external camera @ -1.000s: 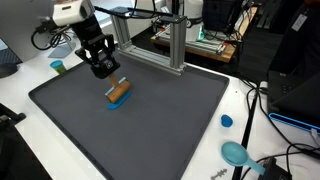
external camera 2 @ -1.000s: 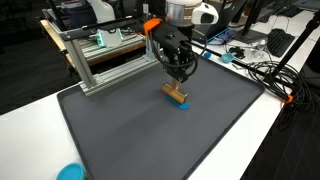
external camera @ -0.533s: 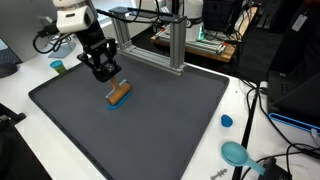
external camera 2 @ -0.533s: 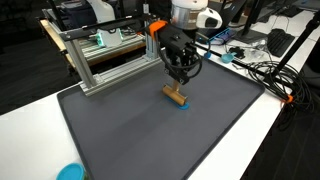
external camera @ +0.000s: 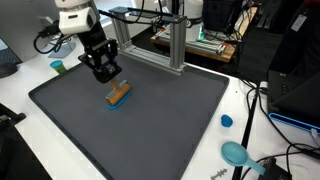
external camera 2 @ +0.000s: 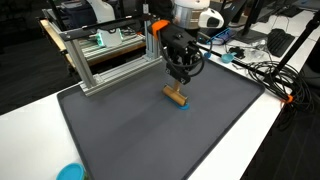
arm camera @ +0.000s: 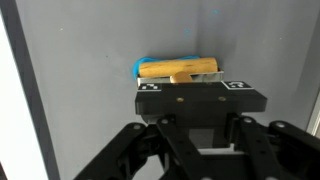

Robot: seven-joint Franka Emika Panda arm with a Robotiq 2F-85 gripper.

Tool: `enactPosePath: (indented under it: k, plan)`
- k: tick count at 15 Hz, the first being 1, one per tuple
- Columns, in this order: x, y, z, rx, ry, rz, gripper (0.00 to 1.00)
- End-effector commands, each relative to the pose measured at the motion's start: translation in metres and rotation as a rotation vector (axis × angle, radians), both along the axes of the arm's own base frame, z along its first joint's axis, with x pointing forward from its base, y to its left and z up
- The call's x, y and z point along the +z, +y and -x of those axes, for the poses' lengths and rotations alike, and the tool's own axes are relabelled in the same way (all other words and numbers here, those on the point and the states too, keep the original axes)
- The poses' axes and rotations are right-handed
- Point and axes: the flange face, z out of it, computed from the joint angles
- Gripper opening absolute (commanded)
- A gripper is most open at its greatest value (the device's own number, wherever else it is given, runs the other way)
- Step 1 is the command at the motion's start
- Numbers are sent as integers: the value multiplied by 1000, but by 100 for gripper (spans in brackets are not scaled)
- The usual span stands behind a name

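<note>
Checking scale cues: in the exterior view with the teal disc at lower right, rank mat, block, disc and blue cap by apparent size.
1. mat
2. block and disc: look alike, and the disc is nearer the camera, so unranked
3. cap

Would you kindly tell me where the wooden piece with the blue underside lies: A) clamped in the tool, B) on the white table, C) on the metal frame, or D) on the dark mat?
A: the wooden piece is clamped in the tool, with the dark mat below it.
</note>
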Motion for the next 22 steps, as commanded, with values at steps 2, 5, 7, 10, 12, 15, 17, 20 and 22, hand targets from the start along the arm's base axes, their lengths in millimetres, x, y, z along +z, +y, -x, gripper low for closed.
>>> enactPosePath:
  k: [2, 5, 7, 10, 12, 15, 17, 20, 22]
  plan:
    - [-30, 6, 7, 14, 18, -29, 22]
    - [-35, 7, 9, 19, 42, -44, 22]
    - [-37, 7, 8, 27, 47, -62, 22]
    - [-43, 6, 9, 46, 60, -111, 22]
    - [-45, 3, 9, 52, 61, -131, 22]
    - [-47, -1, 10, 56, 55, -141, 22]
    - [-50, -3, 10, 48, 55, -131, 22]
    - [0, -14, 1, 36, -2, -80, 47]
    - [-1, -14, 2, 35, -2, -80, 47]
